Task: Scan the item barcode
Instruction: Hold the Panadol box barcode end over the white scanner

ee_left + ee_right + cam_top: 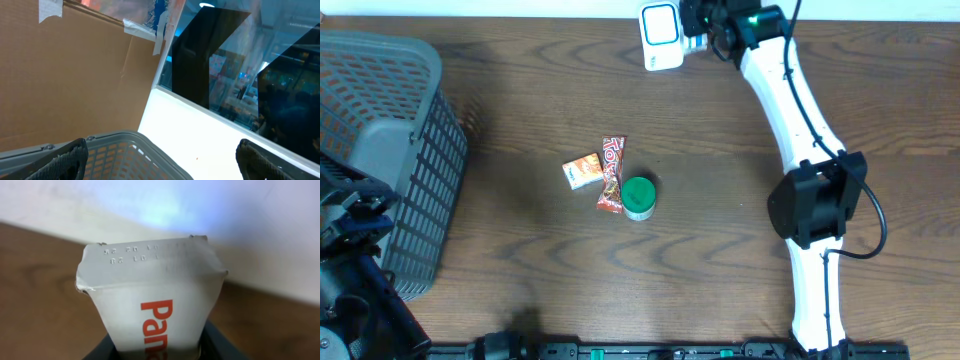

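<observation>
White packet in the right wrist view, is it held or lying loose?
Held. The right end effector is shut on the white packet, gripping its lower end.

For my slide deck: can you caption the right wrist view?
Right pincer holds a white packet with orange lettering, its stamped end pointing away, over the wooden table.

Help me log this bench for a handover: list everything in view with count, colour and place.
table: 1, brown wood, under everything
basket: 1, grey, table's left edge
cardboard sheet: 1, brown, beyond basket
scanner: 1, white, table's far edge
small packet: 1, orange, table centre
long wrapper: 1, red, beside small packet
round tub: 1, green top, right of long wrapper
white packet: 1, orange lettering, in right gripper by scanner
left gripper: 1, black, open, by basket
right gripper: 1, black, shut on white packet
</observation>
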